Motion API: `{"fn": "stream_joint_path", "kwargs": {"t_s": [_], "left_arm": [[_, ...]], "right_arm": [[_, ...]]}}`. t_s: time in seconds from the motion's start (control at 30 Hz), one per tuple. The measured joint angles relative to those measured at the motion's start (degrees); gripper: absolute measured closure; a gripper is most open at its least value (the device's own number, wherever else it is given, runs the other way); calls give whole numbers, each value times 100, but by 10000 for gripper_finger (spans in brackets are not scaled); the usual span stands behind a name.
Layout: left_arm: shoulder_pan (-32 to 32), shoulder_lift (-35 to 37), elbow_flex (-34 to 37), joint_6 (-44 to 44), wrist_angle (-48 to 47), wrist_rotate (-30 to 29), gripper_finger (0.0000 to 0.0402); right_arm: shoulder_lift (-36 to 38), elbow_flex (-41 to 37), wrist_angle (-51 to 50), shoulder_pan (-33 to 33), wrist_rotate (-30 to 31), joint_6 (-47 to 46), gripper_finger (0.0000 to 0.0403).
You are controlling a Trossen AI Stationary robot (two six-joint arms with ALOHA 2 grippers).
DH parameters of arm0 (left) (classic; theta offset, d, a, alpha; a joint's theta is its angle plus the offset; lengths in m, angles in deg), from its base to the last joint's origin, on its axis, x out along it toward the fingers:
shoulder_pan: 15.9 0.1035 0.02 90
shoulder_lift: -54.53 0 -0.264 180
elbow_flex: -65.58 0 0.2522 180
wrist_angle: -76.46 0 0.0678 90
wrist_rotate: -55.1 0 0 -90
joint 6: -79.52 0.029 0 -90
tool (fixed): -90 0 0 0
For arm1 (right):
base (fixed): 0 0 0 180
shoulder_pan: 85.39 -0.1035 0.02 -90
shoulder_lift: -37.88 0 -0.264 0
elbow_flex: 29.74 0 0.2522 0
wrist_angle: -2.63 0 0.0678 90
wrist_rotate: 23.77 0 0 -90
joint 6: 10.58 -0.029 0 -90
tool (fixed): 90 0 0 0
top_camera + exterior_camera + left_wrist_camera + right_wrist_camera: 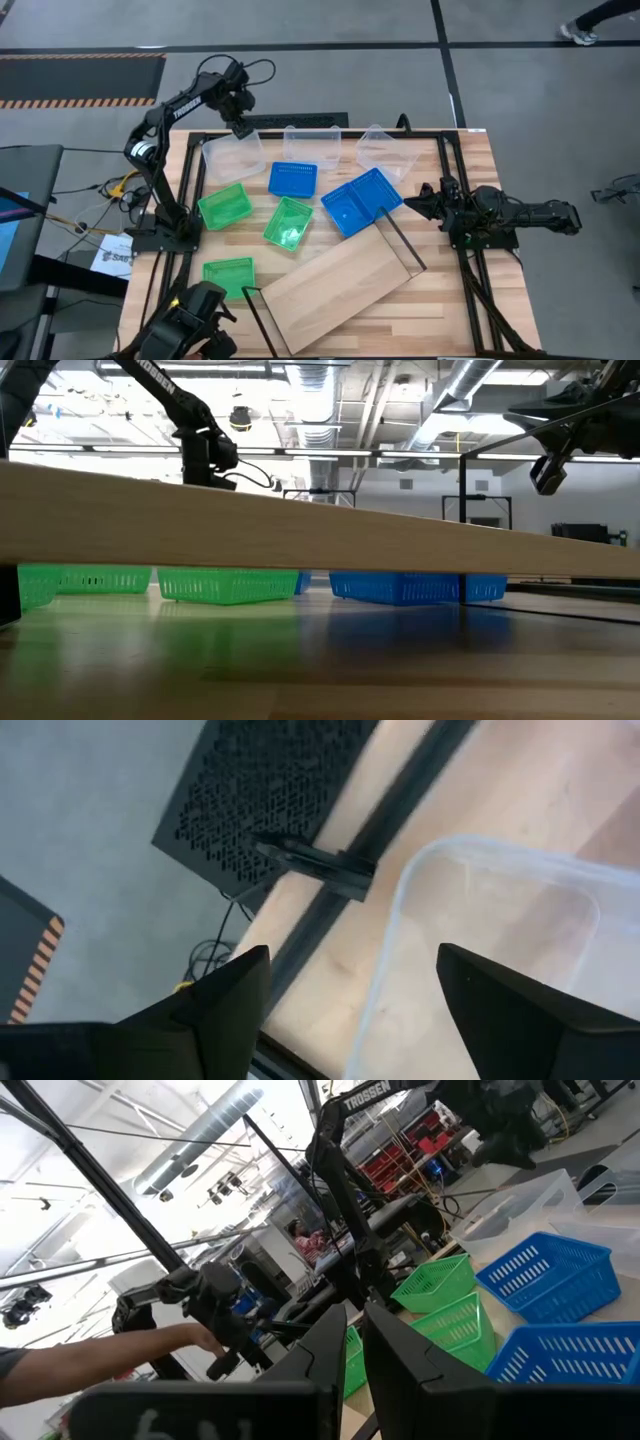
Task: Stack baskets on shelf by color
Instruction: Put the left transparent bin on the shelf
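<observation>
My left gripper (240, 126) hovers open over the far-left clear basket (233, 155). In the left wrist view its fingers stand on either side of that basket's rim (400, 910) without touching it. Two more clear baskets (312, 145) (385, 150) sit along the far edge. Three blue baskets (292, 180) (360, 200) and three green ones (224, 205) (288, 222) (228, 275) rest on their bottoms mid-table. The shelf (340, 280) lies slantwise near the front. My right gripper (408, 205) is slightly open, just right of the blue baskets, touching nothing.
The shelf's black wire frames (405, 240) (262, 318) stick out at both ends, one close to my right gripper. Black rails (185, 190) run along the table's sides. A perforated black plate (260, 790) lies beyond the far edge. A person's arm (120, 1350) shows in the room.
</observation>
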Motion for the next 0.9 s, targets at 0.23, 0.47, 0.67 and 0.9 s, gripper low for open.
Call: {"fn": "stream_joint_path", "kwargs": {"t_s": [0.23,0.47,0.67,0.9], "left_arm": [[-42,-4,501,42,330,-99,129],[-43,-5,760,-12,721,-457,160],[-56,-72,884,-98,683,-613,289],[-63,-70,866,-492,590,-783,392]], "right_arm": [[-1,0,0,0,2,1,339],[-1,0,2,0,2,1,339],[-1,0,4,0,2,1,339],[-1,0,4,0,2,1,339]]}}
